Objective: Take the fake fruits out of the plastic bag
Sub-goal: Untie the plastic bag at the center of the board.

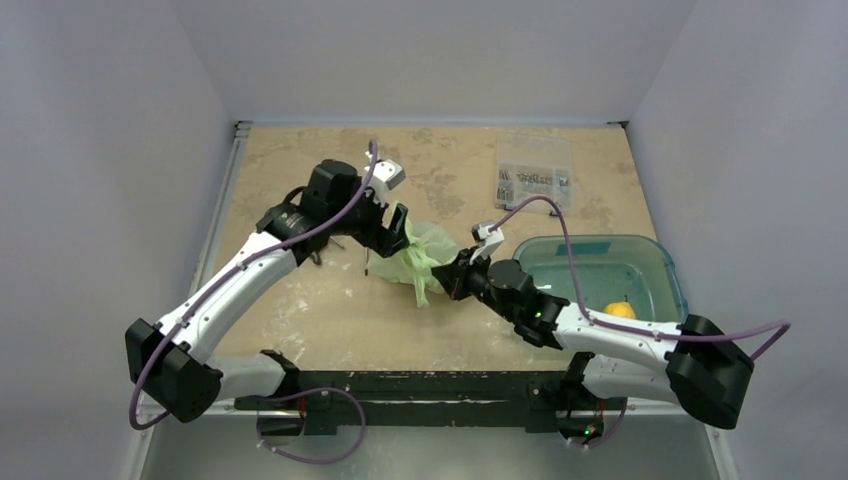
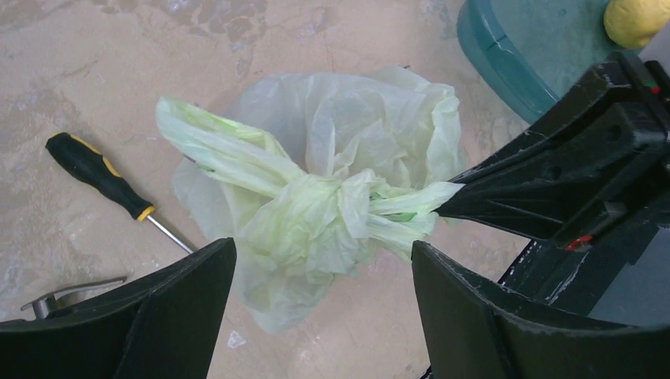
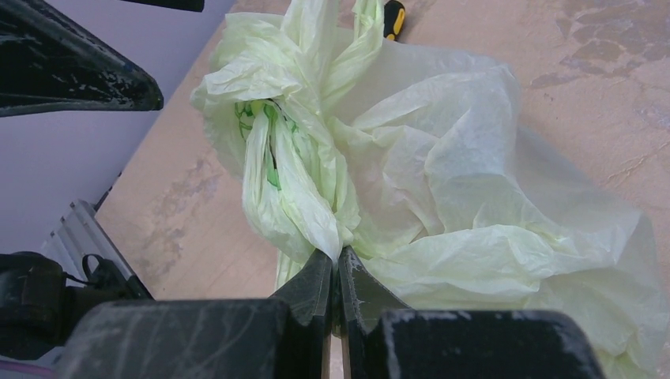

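The pale-green plastic bag (image 1: 420,257) lies mid-table, its loop handles tied in a knot (image 2: 348,213). It fills the left wrist view (image 2: 371,118) and the right wrist view (image 3: 474,197). My right gripper (image 3: 338,257) is shut on one handle loop at the knot; it shows from above (image 1: 452,276) and as dark fingers (image 2: 553,181) in the left wrist view. My left gripper (image 2: 324,272) is open, its jaws wide apart just above the knot, touching nothing; from above it is at the bag's left (image 1: 395,228). The fake fruit is in the teal tub.
A teal see-through tub (image 1: 655,255) at the right holds a round yellow lemon-like fruit (image 1: 620,310). A black-and-yellow screwdriver (image 2: 99,175) lies left of the bag, with a metal piece (image 2: 63,294) near it. A clear parts box (image 1: 533,170) sits at the back.
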Robot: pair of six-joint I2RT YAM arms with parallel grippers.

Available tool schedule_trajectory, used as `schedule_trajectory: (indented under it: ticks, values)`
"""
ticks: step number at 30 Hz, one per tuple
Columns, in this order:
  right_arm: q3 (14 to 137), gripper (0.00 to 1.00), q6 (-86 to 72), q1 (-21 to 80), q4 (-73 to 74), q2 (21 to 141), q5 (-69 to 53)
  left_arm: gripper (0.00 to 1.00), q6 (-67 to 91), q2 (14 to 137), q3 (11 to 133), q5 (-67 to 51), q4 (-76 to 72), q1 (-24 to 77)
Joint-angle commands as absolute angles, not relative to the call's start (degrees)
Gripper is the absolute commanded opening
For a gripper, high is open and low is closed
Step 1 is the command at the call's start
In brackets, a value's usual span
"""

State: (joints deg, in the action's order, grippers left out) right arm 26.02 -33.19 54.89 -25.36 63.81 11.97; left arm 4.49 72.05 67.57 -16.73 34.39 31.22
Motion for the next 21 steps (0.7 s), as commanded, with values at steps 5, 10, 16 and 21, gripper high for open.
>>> schedule_trajectory:
  ticks: [5,10,16,21]
  values:
    - [27.5,0.0,-32.8,54.9,-29.6,63.3,10.0,0.78,0.2,74.8,69.4,-2.5,34.9,38.4]
    - [25.1,0.0,-33.3,54.9,-32.1,62.4,9.6,0.51,1.1,81.5,73.8,5.7,40.9,38.5]
    - [18.8,0.0,-40.5,54.9,-34.7,57.2,15.7,0.0,2.5,82.4,75.1,12.8,42.5,37.9]
    - [8.5,0.0,-49.6,54.9,-41.3,49.5,23.2,0.0,1.9,78.2,71.3,2.0,37.1,37.4]
